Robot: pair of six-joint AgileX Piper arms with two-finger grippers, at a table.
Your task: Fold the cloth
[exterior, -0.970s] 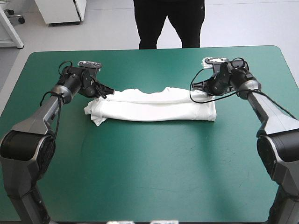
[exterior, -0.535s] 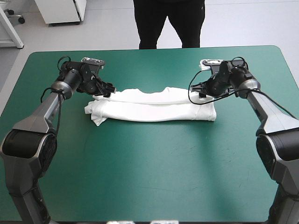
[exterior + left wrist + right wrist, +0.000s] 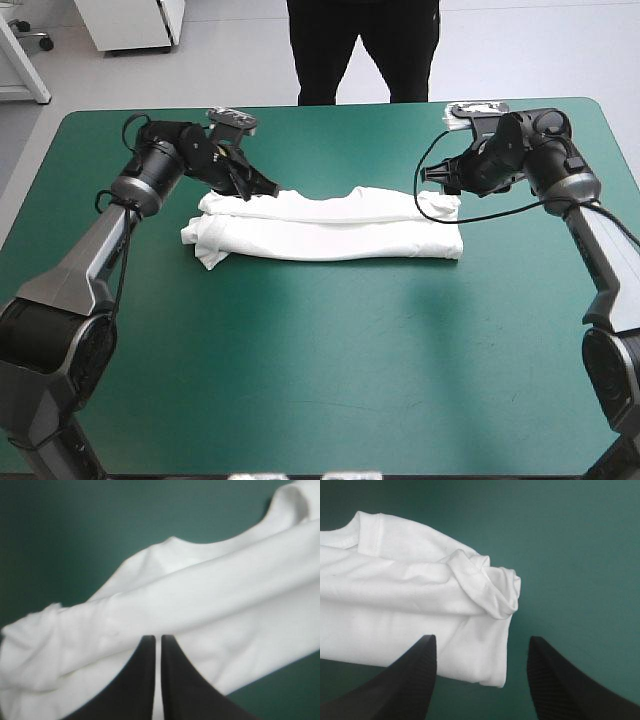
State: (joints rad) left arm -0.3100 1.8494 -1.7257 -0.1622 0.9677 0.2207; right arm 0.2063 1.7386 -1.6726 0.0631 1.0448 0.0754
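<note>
The white T-shirt (image 3: 330, 235) lies on the teal-green cover as a long folded band running left to right, with a sleeve bunched at its left end. My left gripper (image 3: 262, 186) hangs over the band's far edge near the left end. In the left wrist view that gripper (image 3: 156, 639) is shut, and the T-shirt (image 3: 200, 595) lies flat beyond its tips. My right gripper (image 3: 440, 178) hovers at the band's far right corner. It (image 3: 481, 638) stands open, and the T-shirt's (image 3: 410, 590) rolled right end lies ahead of it, untouched.
Bare teal-green cover (image 3: 330, 380) stretches from the shirt to the near edge. The table's far edge (image 3: 330, 105) runs close behind both grippers.
The left gripper came off the shirt's left end, shifted right along the far edge and is shut again. The right gripper opened and drew back from the right end. The shirt stayed put.
</note>
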